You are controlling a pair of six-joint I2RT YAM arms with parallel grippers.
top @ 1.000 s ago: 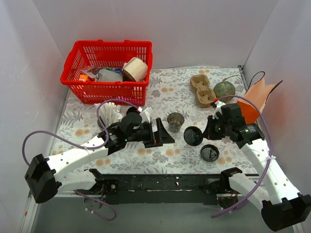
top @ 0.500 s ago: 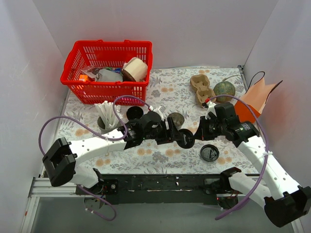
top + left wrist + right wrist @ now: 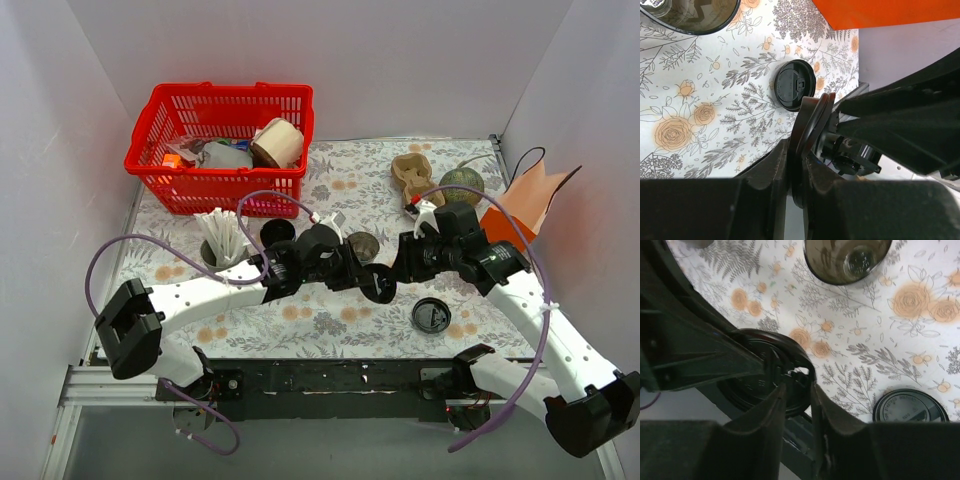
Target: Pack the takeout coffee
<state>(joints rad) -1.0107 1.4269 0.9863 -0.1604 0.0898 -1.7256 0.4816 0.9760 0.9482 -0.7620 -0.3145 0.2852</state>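
Handover mid-air: small round black takeout coffee cup (image 3: 379,285) lid hangs over floral mat (image 3: 340,187), centre table. L gripper (image 3: 799,154) pinches its rim. R gripper (image 3: 796,390) straddles same rim, clamped or not, can't tell. Best: R lets go fully before L pulls; keep lid level.

The takeout coffee lid, a small round black disc (image 3: 378,284) with a dark inside, is seen near the middle of the flowered table (image 3: 340,190). Its rim is clamped by the left gripper (image 3: 364,279) and straddled loosely by the right gripper (image 3: 397,271).
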